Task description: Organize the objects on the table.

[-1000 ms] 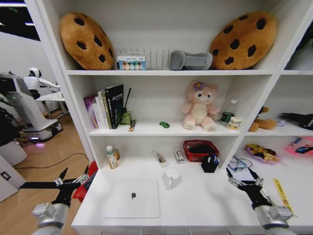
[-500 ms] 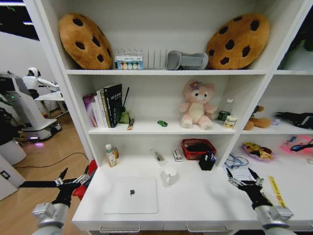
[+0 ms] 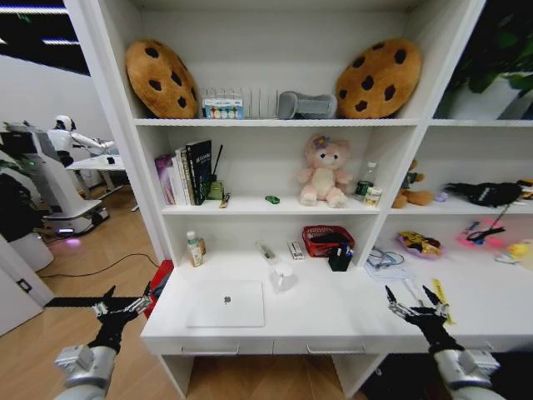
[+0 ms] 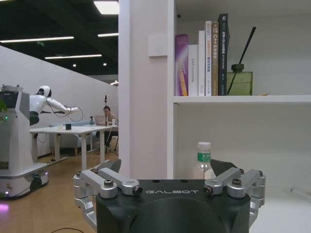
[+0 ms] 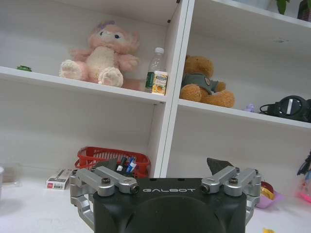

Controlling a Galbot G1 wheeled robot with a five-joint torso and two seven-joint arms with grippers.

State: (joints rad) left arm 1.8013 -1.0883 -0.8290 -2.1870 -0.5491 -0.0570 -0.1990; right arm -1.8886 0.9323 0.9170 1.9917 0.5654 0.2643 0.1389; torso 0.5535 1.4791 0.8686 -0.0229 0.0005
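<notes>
The laptop [image 3: 226, 303] lies shut on the near left of the table [image 3: 333, 321]. The left gripper [image 3: 125, 302] and right gripper [image 3: 414, 303] hover open at the near edge, holding nothing.

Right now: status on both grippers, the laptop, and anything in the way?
Left gripper open, off the table's left end. Right gripper open, over its front edge. Silver laptop closed, untouched; white cup beside it.

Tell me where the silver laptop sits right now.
In the head view, the silver laptop lies closed on the table's left front part, just left of the white cup.
</notes>
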